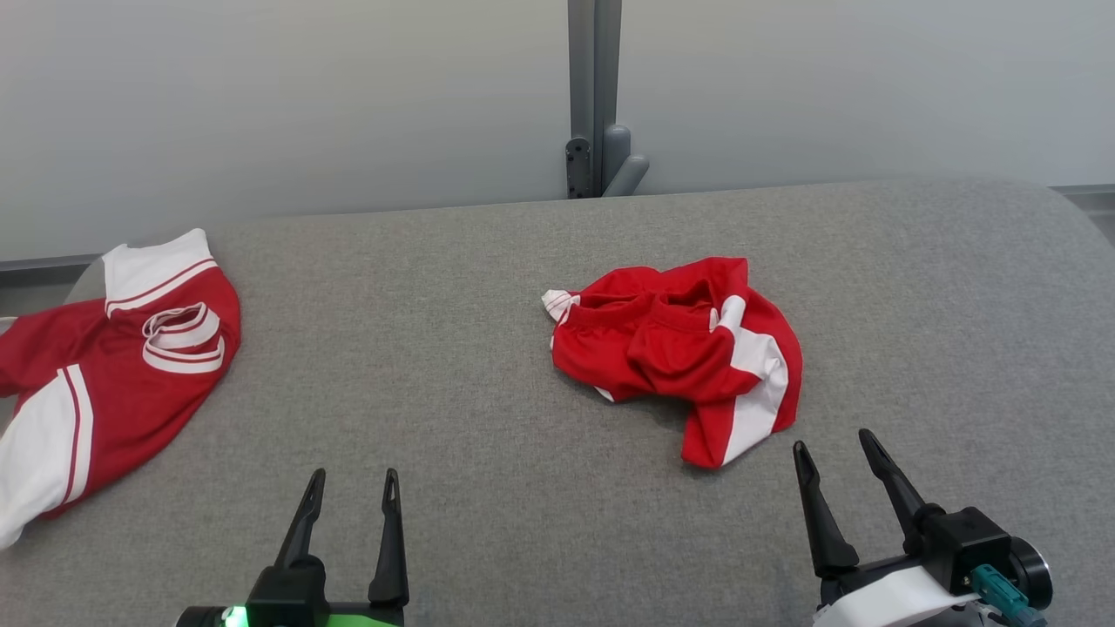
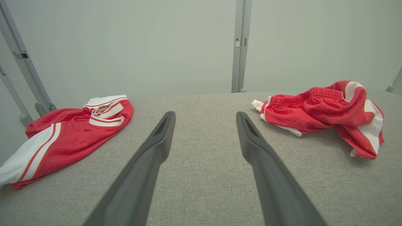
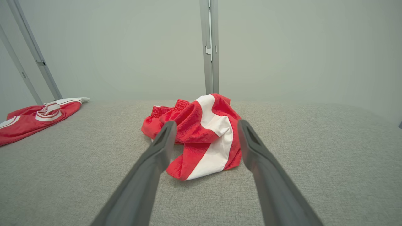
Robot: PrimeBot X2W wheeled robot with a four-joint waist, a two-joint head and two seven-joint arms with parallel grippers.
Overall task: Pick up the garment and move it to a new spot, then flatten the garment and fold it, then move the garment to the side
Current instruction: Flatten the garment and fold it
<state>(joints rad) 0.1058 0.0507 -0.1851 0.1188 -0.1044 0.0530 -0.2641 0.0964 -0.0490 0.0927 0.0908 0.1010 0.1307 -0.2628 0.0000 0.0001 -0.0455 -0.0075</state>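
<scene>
Asking before I move: where does the garment sit, and what can go wrong?

You have the crumpled red-and-white shorts (image 1: 675,353) near the middle of the grey worktop (image 1: 435,287), just ahead of your right gripper (image 1: 832,441), which hangs spread and empty, touching nothing. Your left gripper (image 1: 354,477) is spread and empty too, above a bare stretch of worktop and well apart from the shorts.

And the risks?

The heap is bunched in several layers, so I judge you could pinch only the top fold and have the rest trail or drop. If you come in too low, you may catch the worktop's fabric cover. The red jersey (image 1: 113,374) at the left edge looks much the same, so if you reach left you'd lift the wrong piece.

Counts?

Two garments, two grippers, one worktop.
</scene>
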